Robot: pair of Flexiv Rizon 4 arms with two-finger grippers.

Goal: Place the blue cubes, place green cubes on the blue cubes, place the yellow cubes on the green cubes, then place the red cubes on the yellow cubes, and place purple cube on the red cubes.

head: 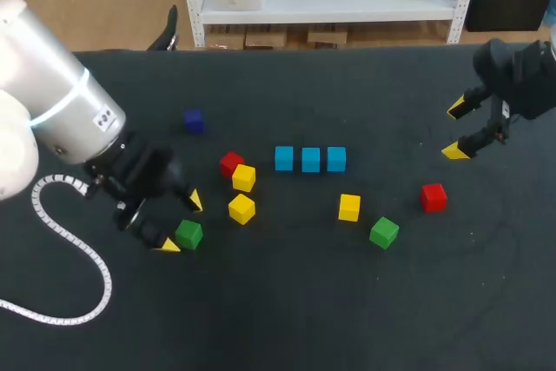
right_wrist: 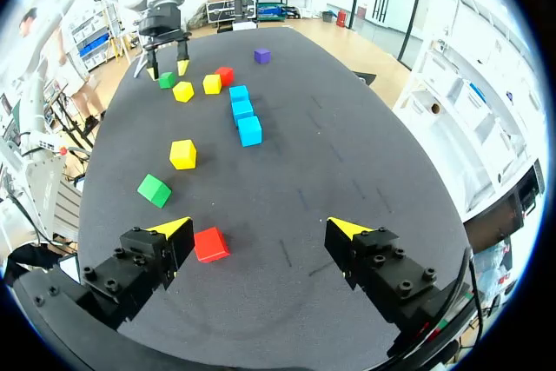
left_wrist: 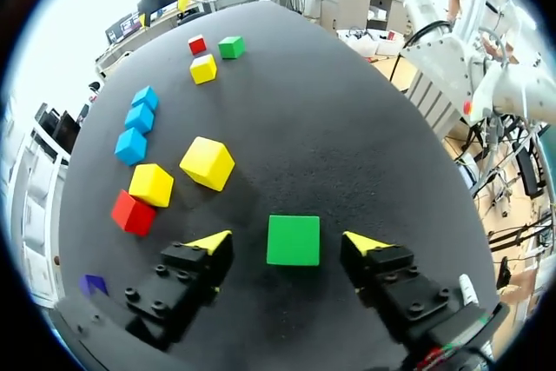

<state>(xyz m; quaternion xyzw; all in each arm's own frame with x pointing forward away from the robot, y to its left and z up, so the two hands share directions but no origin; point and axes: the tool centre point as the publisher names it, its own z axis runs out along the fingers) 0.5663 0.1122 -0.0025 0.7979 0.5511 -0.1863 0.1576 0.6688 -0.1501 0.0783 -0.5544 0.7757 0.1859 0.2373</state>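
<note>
**A:** Left end effector (left_wrist: 288, 242): where is it, and how do its fingers stand?

**B:** It is toward the left edge of the table (head: 287, 319), with the fingers spread wide. A green cube (left_wrist: 293, 240) sits between the two yellow tips. The left wrist view shows a gap on either side of it, so nothing is gripped.

**A:** And the right end effector (head: 455, 130)?

**B:** That one is wide as well and holds nothing. It is near the table's far right corner. The closest thing to it is a red cube (head: 433, 196), which lies apart from it, toward the near edge.

**A:** Where are the blue cubes (head: 311, 160)?

**B:** There are three of them in a straight row at about the middle of the table, running parallel to the far edge. They lie close together, and I cannot tell whether they touch.

**A:** What about the rest?

**B:** On the left side of the row lies a second red cube (head: 231, 163), right against a yellow cube (head: 244, 177). Another yellow cube (head: 241, 208) lies just beside that pair on the near-edge side, turned at an angle. A third yellow cube (head: 349, 207) lies between the row and the near edge. The second green cube (head: 383, 232) is just beside it, on its right-edge side. The purple cube (head: 194, 121) lies alone, farther toward the far edge and the left, well apart from the others. Every cube rests directly on the table.
</note>
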